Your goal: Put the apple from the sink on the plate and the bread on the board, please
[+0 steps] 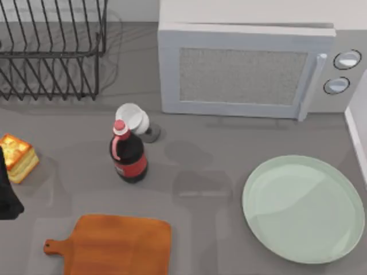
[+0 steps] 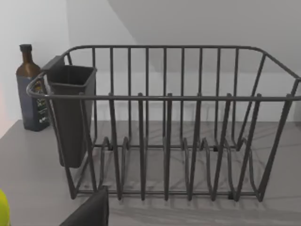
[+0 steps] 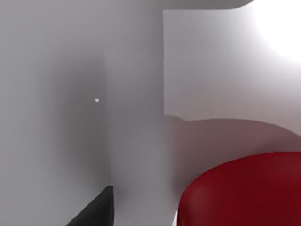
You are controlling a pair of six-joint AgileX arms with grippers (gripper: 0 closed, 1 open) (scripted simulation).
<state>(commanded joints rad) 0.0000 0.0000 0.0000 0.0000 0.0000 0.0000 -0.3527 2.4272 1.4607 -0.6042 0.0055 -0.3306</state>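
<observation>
My right arm is down in the white sink, the apple (image 3: 244,193) close under its camera; I cannot tell how its jaws stand. My left arm (image 1: 7,189) sits at the desk's left edge by the bread (image 1: 17,156), jaws unreadable too. Plate (image 1: 304,209) and board (image 1: 117,245) lie bare. The glossy apple could roll off a skewed pinch

The grey counter (image 1: 229,137) carries bread (image 1: 17,156), board (image 1: 117,245), plate (image 1: 303,207), cola bottle (image 1: 127,153), microwave (image 1: 246,69) and rack (image 1: 51,48)
</observation>
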